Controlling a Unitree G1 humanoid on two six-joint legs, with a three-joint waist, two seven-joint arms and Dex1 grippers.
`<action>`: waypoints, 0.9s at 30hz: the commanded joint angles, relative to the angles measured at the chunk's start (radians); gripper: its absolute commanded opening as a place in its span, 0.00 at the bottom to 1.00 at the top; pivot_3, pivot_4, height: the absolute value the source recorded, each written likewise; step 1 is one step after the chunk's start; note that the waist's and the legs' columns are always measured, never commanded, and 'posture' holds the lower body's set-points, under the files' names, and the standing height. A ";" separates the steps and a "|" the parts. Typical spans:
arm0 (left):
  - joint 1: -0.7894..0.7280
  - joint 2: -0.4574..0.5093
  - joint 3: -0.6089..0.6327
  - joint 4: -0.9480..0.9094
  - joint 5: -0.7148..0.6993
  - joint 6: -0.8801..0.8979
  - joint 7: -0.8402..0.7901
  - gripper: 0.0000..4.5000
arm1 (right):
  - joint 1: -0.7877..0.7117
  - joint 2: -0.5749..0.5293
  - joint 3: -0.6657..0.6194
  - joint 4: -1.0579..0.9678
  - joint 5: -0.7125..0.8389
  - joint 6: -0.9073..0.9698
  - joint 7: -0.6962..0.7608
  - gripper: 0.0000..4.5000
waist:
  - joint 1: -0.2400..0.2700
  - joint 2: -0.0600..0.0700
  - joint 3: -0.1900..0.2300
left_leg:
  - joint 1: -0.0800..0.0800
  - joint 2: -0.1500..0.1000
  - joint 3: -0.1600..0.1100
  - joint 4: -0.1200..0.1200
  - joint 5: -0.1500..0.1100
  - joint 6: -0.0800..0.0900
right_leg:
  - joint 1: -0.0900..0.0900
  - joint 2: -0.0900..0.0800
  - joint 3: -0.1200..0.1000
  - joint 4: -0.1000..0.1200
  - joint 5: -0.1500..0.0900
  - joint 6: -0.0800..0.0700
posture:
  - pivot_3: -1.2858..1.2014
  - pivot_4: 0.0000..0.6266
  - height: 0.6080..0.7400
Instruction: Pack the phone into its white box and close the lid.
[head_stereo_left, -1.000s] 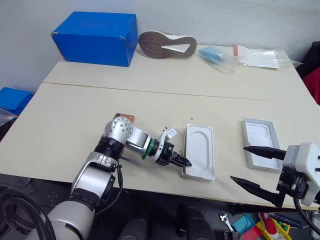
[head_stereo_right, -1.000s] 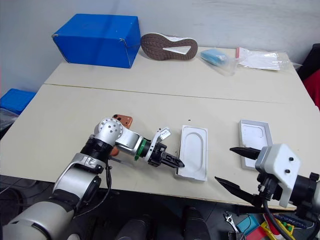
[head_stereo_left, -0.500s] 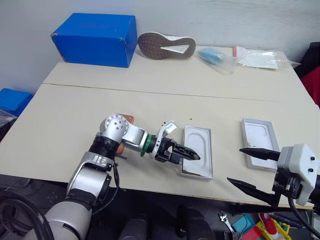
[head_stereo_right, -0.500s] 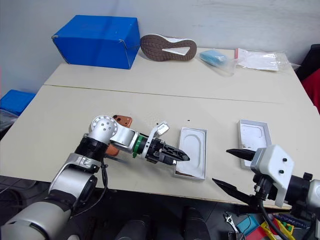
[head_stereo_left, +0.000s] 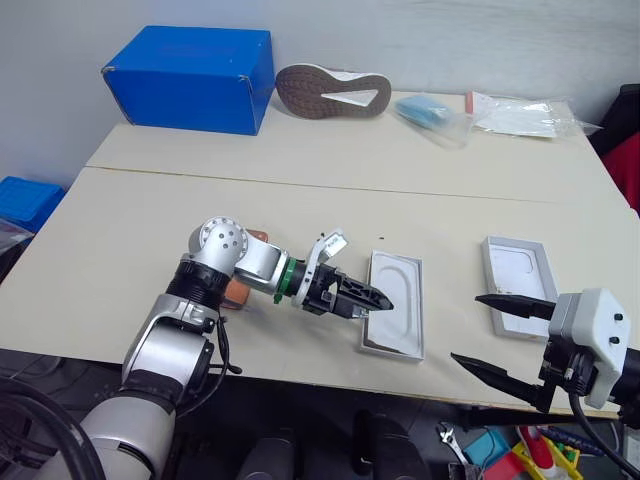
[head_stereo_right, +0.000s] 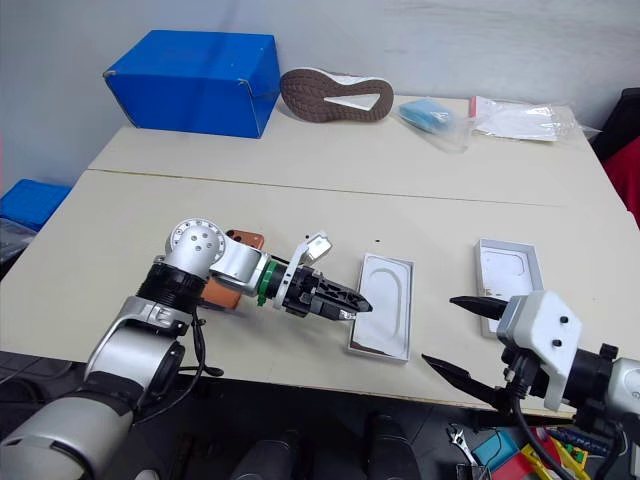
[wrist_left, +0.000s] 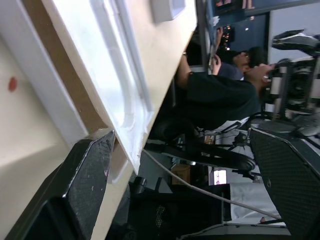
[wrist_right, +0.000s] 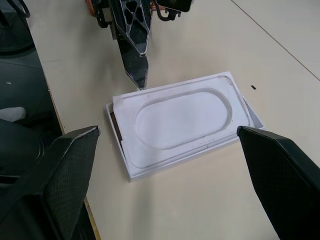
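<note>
The white box (head_stereo_left: 393, 318) lies at lower centre with a moulded insert (wrist_right: 183, 117) resting in it. The left gripper (head_stereo_left: 366, 297), jaws apart, hangs at its left edge. The phone (head_stereo_right: 232, 268) is partly behind that arm. The lid (head_stereo_left: 521, 283) is at right, near the empty, wide-open right gripper (head_stereo_left: 492, 335). A blue box (head_stereo_left: 192, 77), a shoe (head_stereo_left: 333, 90) and plastic bags (head_stereo_left: 520, 114) stand along the top. No writing is readable.

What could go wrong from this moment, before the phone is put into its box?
1. The moulded insert lies a little askew in the white box; the phone probably cannot lie flat on it until the insert is seated flat.
2. The box sits near the table's front edge, and the open left gripper is at its side; a push could slide it off.
3. The phone lies partly hidden by the left arm, which might knock it.
</note>
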 joint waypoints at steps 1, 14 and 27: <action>-0.025 0.017 -0.006 -0.017 -0.032 0.001 -0.036 1.00 | -0.001 0.010 0.006 -0.008 -0.010 -0.021 -0.002 1.00 | 0.000 0.000 0.000 | 0.000 0.000 0.000 0.000 0.000 0.000 | 0.000 0.000 0.000 0.000 0.000 0.000 | 0.52 0.24 1.00; -0.043 0.020 0.022 -0.032 0.034 0.001 -0.095 0.91 | 0.000 0.017 0.021 0.000 -0.025 -0.038 -0.002 1.00 | 0.000 0.000 0.000 | 0.000 0.000 0.000 0.000 0.000 0.000 | 0.000 0.000 0.000 0.000 0.000 0.000 | 0.52 0.24 1.00; 0.004 0.152 -0.278 -0.332 0.508 -0.494 -0.602 0.00 | 0.002 0.023 0.037 -0.010 -0.032 -0.042 -0.003 1.00 | -0.001 0.000 0.000 | 0.000 0.001 0.000 -0.001 0.000 -0.001 | 0.000 0.001 0.000 -0.002 0.000 0.000 | 0.52 0.24 1.00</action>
